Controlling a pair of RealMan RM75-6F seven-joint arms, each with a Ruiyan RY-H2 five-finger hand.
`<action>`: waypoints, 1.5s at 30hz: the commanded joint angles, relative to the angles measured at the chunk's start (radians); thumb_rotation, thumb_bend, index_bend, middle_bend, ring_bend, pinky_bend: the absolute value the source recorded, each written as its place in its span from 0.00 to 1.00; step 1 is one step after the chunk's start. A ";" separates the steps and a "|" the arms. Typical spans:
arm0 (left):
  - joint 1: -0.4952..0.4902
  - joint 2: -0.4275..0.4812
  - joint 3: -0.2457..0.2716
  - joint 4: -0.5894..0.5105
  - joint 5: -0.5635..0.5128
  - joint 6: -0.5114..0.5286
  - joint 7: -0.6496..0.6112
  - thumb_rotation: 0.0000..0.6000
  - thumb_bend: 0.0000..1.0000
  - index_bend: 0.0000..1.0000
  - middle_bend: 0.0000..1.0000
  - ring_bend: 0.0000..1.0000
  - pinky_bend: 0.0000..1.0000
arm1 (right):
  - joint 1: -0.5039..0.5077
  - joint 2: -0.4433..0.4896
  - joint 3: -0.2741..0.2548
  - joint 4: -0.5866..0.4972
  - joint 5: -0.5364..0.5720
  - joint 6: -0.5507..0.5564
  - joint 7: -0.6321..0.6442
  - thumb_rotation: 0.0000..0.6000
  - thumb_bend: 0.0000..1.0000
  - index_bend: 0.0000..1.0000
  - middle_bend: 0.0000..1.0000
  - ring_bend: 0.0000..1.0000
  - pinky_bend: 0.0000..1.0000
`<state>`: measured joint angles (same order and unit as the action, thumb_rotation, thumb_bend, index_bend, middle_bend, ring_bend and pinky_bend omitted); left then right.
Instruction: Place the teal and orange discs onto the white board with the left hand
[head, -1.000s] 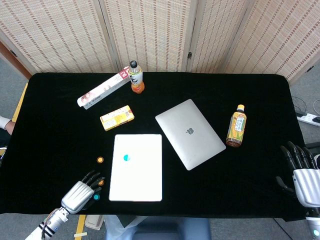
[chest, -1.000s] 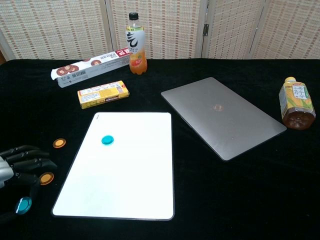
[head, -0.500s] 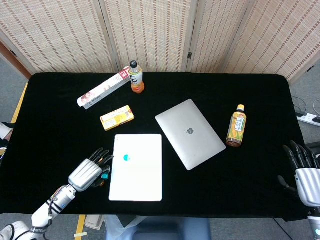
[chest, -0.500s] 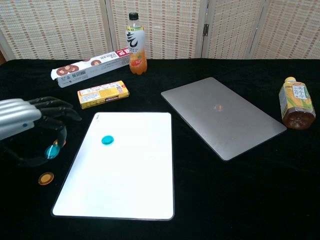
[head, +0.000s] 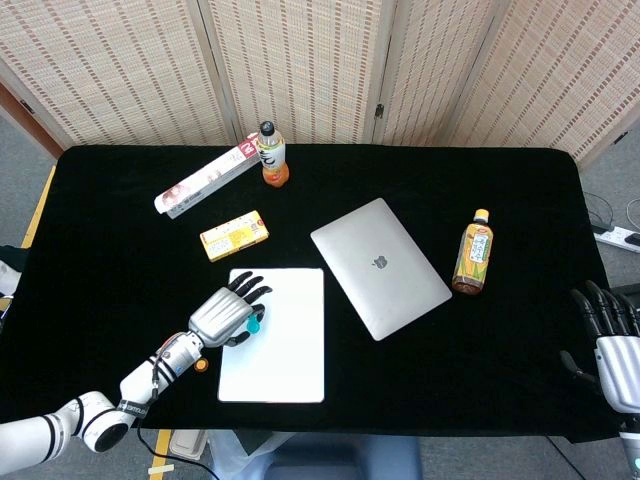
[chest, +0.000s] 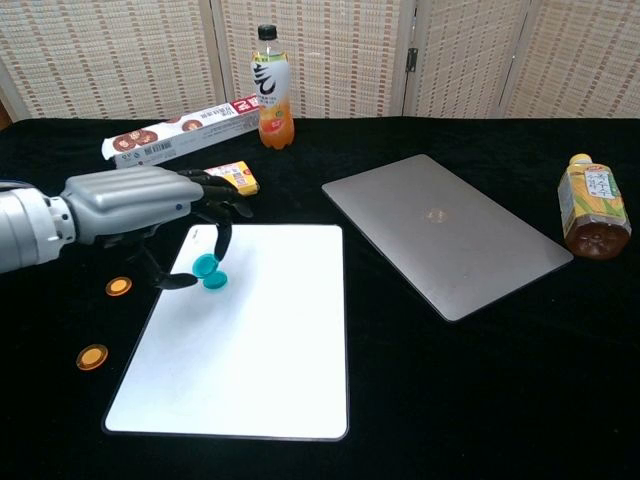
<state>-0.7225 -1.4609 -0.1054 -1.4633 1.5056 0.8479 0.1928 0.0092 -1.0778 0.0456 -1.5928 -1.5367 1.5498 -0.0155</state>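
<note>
The left hand (chest: 150, 205) is over the white board's (chest: 260, 340) upper-left part, pinching a teal disc (chest: 205, 265) between thumb and a fingertip, the disc held on edge. Directly under it, at about 5 o'clock from the held one, a second teal disc (chest: 216, 281) lies flat on the board.

The likeliest slip, as I judge it, is a release onto that lying disc: the held one could land on its rim, roll or skid off the board's near edge at 9 o'clock and end up back on the black surface (head: 120, 260). A descending finger could also nudge the resting disc off the board.

Two orange discs are off the board on the surface: one (chest: 118, 287) at 9 o'clock of the board's upper left, another (chest: 92, 356) further toward 7 o'clock. They look small, flat and thin, so picking them off the cloth may need a careful pinch.

The right hand (head: 608, 340) is at the surface's 4 o'clock edge, holding nothing, fingers apart and pointing up.
</note>
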 joint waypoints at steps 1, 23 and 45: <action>-0.035 -0.037 -0.023 0.032 -0.054 -0.046 0.025 1.00 0.38 0.50 0.18 0.05 0.00 | 0.000 -0.001 0.000 0.001 0.000 0.000 0.000 1.00 0.32 0.00 0.00 0.00 0.00; -0.171 -0.181 -0.051 0.150 -0.305 -0.160 0.184 1.00 0.38 0.47 0.18 0.04 0.00 | 0.001 0.001 0.002 -0.002 0.015 -0.013 -0.008 1.00 0.32 0.00 0.00 0.00 0.00; -0.022 -0.004 0.008 0.068 -0.237 0.062 0.006 1.00 0.38 0.41 0.15 0.02 0.00 | 0.005 -0.005 0.004 0.000 0.004 -0.012 -0.003 1.00 0.32 0.00 0.00 0.00 0.00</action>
<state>-0.7625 -1.4783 -0.1119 -1.3970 1.2533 0.8952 0.2163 0.0142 -1.0821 0.0492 -1.5934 -1.5319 1.5380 -0.0186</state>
